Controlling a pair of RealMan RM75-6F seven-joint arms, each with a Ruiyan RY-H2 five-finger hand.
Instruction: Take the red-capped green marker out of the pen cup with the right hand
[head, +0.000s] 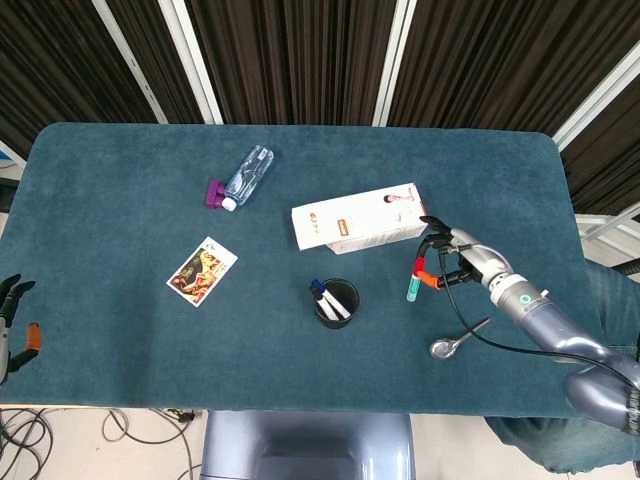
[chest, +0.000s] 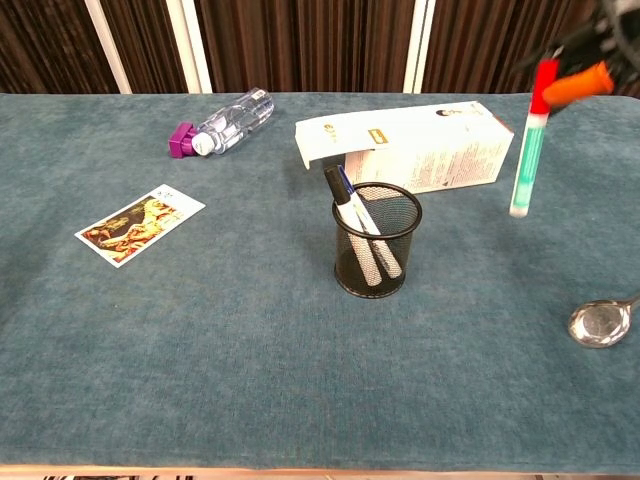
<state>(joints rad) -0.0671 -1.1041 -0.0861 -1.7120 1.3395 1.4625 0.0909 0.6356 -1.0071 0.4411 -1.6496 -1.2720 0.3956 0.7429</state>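
Green marker in right hand

setting: robot test lab or staged demonstration room, not a home. evidence: a rectangular table covered in teal carpet-like cloth stood before a backdrop of dark pleated curtains with white vertical rails; loose grey cables lay on the bare floor under the near edge. unrelated props were spaced out on the cloth: a clear plastic bottle with white cap, a purple block, a white cardboard carton, a printed picture card, a black wire-mesh pen cup, a metal spoon.
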